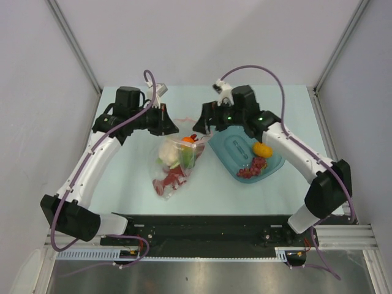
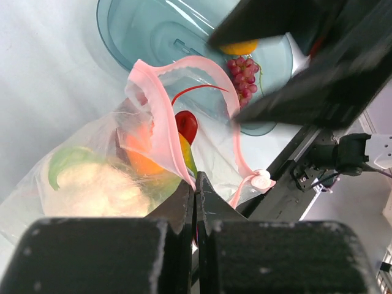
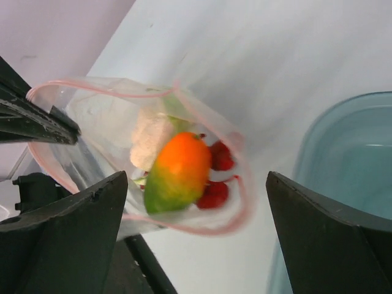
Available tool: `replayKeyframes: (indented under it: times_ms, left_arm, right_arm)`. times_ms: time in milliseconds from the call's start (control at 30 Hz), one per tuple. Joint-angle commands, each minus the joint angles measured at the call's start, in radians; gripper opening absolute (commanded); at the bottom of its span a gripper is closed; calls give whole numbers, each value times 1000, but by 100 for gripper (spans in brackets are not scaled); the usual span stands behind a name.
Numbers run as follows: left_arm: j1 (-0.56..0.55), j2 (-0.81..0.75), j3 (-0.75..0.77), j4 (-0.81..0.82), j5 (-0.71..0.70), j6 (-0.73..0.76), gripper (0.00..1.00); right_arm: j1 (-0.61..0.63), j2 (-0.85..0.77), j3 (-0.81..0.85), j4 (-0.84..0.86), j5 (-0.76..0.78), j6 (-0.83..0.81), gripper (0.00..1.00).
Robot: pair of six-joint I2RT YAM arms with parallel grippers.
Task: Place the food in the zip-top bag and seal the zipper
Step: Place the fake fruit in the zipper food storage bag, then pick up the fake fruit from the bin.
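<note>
Presently the left tool [image 2: 195,199] is seen closed, its two fingers pressed flat together on the pink-red zipper [image 2: 160,116] of the zip-top bag [image 1: 174,171], so that one side of the mouth is pinched and held up off the desk [image 1: 122,177]. The right tool [image 3: 195,177] is spread wide, with nothing gripped between its fingers and no contact with the bag visible; it is poised just over the bag's gaping mouth, next to the rim of the blue bowl [image 1: 229,153]. The bag is found near the middle of the desk, between the two tools, its lower part lying slack on the surface and its mouth drawn into an open loop. The zipper is unsealed, and its small white slider [image 2: 263,179] is seen at the end of the strip nearest the arm bases. Inside the bag a white cauliflower [image 3: 149,141], a green-orange piece [image 3: 177,171] and some red pieces [image 3: 215,193] are made out; whether these red pieces are the lobster cannot be told. An orange round fruit [image 1: 262,149] and a dark red clump [image 1: 252,168] are seen lying in the bowl, just beside the bag on the right.
</note>
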Motion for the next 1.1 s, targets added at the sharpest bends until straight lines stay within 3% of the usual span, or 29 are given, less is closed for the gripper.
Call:
replayKeyframes:
  times_ms: [0, 100, 133, 233, 333, 433, 600, 667, 900, 1067]
  left_arm:
    - [5, -59, -12, 62, 36, 11, 0]
    - [5, -73, -26, 68, 33, 19, 0]
    - [4, -76, -29, 65, 35, 28, 0]
    - [5, -84, -38, 68, 38, 39, 0]
    - [5, -85, -48, 69, 39, 45, 0]
    - [5, -81, -57, 69, 43, 46, 0]
    - [5, -78, -63, 78, 38, 46, 0]
    - [5, -73, -61, 78, 35, 45, 0]
    - [5, -82, -78, 82, 23, 34, 0]
    - [5, -87, -86, 81, 10, 33, 0]
  right_arm:
    - [-171, -116, 22, -72, -191, -182, 100]
    - [-271, -148, 30, -241, -212, -394, 100]
    - [-285, -154, 30, -347, -199, -540, 100]
    - [-308, -152, 21, -564, -98, -806, 99]
    - [-322, -123, -19, -657, 37, -925, 99]
    - [-328, -79, -56, -655, 163, -983, 100]
    - [-330, 45, -72, -616, 321, -1034, 81]
    - [-330, 78, -84, -568, 372, -1040, 80]
    - [-331, 209, -90, -462, 465, -1066, 79]
    - [-333, 272, -93, -460, 449, -1077, 72]
